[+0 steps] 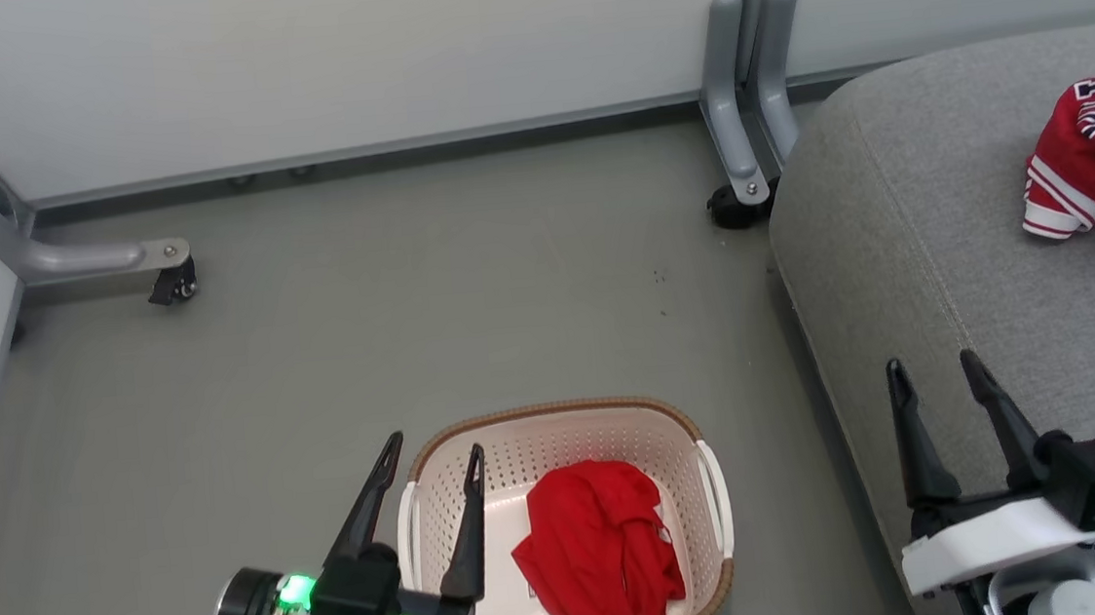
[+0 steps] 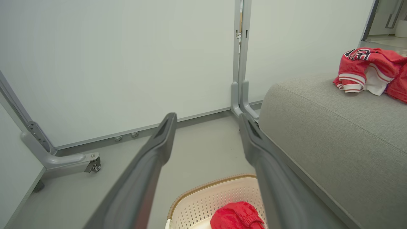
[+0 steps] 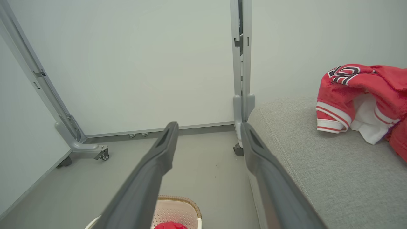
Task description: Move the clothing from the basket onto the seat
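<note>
One red garment [image 1: 596,548] sits bunched mid-floor in the basket [image 1: 556,411]. The second garment [image 1: 1083,158] lies well in from the seat [image 1: 943,247] left edge. Your left gripper [image 1: 434,448], jaws apart, hangs over the basket's left rim, likely staged to grab. Your right gripper [image 1: 933,365]: apart too.

Pale, plain partition panels [image 1: 342,60] are standing along the far side in grey metal frames [image 1: 350,153]. A grey upright post [image 1: 748,57] is joining two panels and is resting on a black caster [image 1: 730,207]. At the left, a second grey foot [image 1: 104,256] is reaching out over the floor [image 1: 412,318], carrying another caster [image 1: 176,283]. The smooth grey floor is showing a few small dark specks [image 1: 660,279]. Even, soft light is falling throughout.
</note>
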Robot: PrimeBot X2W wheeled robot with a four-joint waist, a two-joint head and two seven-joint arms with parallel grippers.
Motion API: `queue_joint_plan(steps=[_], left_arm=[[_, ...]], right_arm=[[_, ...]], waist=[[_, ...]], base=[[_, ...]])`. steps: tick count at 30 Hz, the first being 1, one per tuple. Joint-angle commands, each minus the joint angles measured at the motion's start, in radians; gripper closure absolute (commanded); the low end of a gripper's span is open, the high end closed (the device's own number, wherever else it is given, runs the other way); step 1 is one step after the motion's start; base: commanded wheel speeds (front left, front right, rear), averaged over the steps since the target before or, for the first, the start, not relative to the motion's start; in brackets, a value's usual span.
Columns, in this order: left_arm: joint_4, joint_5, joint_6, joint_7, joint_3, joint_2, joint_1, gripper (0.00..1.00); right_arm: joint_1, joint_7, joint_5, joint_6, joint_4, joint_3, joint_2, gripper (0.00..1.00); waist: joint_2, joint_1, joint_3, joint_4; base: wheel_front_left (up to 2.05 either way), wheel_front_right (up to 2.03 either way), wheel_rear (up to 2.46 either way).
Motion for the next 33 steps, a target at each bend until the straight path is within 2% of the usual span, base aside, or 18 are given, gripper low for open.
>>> queue_joint_plan(steps=[1, 7, 16, 21, 28, 33], left_arm=[[0.011, 0.008, -0.009, -0.001, -0.011, 0.003, -0.044, 0.0], [0.093, 0.031, -0.041, -0.001, -0.079, 0.003, -0.216, 0.0], [0.288, 0.041, -0.087, -0.001, -0.175, 0.02, -0.464, 0.0], [0.433, 0.059, -0.096, -0.001, -0.272, 0.023, -0.591, 0.0], [0.682, 0.082, -0.095, -0.001, -0.461, 0.018, -0.789, 0.0], [0.834, 0.098, -0.096, -0.001, -0.522, 0.009, -0.896, 0.0]], right_arm=[[-0.026, -0.003, 0.002, -0.001, -0.011, -0.012, -0.001, 0.0], [-0.125, -0.003, 0.006, -0.001, -0.051, -0.063, 0.0, 0.0], [-0.286, -0.003, 0.022, -0.001, -0.095, -0.127, 0.0, 0.0], [-0.33, -0.003, 0.037, -0.001, -0.114, -0.151, 0.001, 0.0], [-0.362, -0.003, 0.053, -0.001, -0.133, -0.16, 0.001, 0.0], [-0.387, -0.003, 0.054, -0.001, -0.149, -0.15, 0.001, 0.0]], waist=[[0.0, 0.0, 0.098, -0.006], [0.0, 0.0, 0.276, -0.013], [0.0, 0.0, 0.522, -0.065], [0.0, 0.0, 0.603, -0.099], [0.0, 0.0, 0.693, -0.141], [0.0, 0.0, 0.766, -0.157]], base=[[0.0, 0.0, 0.0], [0.0, 0.0, 0.0], [0.0, 0.0, 0.0], [0.0, 0.0, 0.0], [0.0, 0.0, 0.0], [0.0, 0.0, 0.0]])
